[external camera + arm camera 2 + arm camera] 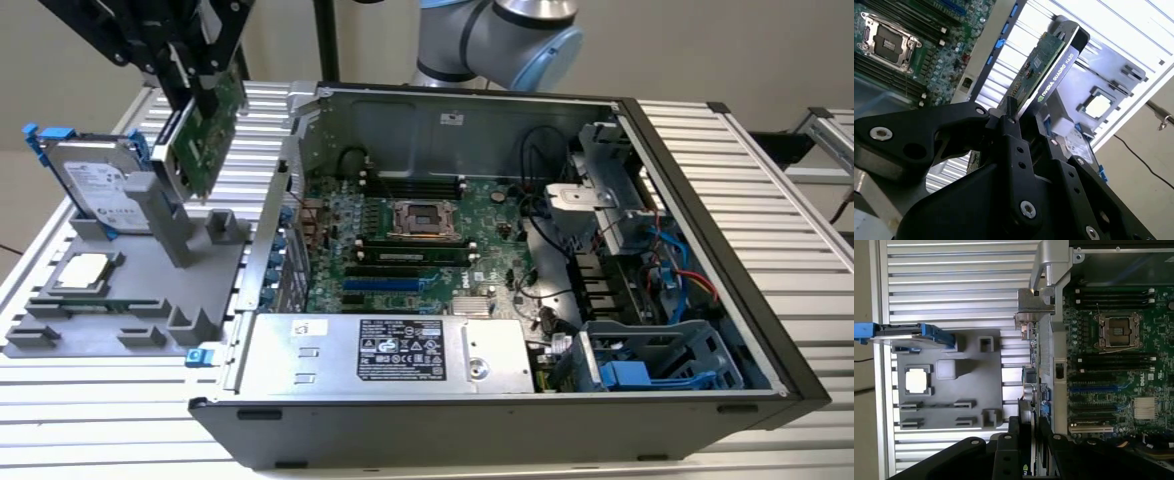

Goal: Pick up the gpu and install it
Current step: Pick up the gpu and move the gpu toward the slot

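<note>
The gpu is hanging in the air outside the computer case, at the exterior view's left of it, above the grey parts holder. The gripper is pinching the card, with its black fingers pressing on the two flat faces near the middle of its upper long edge. Because of this the card is hanging almost upright, a little tilted, and its green board side is facing toward the case. This grip seems chosen so that the lower long edge and both ends are staying free of the fingers.

Just beside the card, the hard drive is standing upright in its slot of the holder. The CPU chip is lying flat in a recess nearer the holder's front. The holder is presenting each part so that it is reachable from above.

The case is lying on its side with the panel off, so the motherboard is facing up. The card is not yet inside the case, so the installing is not done.
</note>
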`<state>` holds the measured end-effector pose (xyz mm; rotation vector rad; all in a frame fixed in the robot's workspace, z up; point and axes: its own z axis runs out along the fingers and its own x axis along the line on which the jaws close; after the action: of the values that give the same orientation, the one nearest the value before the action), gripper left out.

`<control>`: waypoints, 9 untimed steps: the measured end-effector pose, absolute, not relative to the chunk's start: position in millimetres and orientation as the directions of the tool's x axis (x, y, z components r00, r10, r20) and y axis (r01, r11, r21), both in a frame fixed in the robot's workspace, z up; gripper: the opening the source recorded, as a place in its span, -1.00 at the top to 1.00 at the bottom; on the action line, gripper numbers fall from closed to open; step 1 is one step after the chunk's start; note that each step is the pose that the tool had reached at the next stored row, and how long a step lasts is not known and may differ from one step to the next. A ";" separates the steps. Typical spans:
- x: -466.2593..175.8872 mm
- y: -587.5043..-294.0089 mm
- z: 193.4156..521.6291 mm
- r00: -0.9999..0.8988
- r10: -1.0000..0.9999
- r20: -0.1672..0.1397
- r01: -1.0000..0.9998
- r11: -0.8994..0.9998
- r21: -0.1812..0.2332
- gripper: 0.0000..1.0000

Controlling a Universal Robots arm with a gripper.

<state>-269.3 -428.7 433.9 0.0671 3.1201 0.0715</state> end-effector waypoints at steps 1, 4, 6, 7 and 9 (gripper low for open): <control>-268.5 -428.7 433.9 -0.999 0.043 -0.019 0.043 0.998 0.046 1.00; -266.1 -428.7 433.9 -0.999 0.043 -0.019 0.043 0.998 0.046 1.00; -264.5 -428.7 433.9 -0.999 0.043 -0.019 0.043 0.998 0.046 1.00; -263.7 -428.7 433.9 -0.999 0.044 -0.019 0.043 0.998 0.046 1.00; -262.0 -428.7 433.9 -0.999 0.043 -0.019 0.042 0.998 0.046 1.00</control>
<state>-262.0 -428.7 433.9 0.0670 3.1201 0.0714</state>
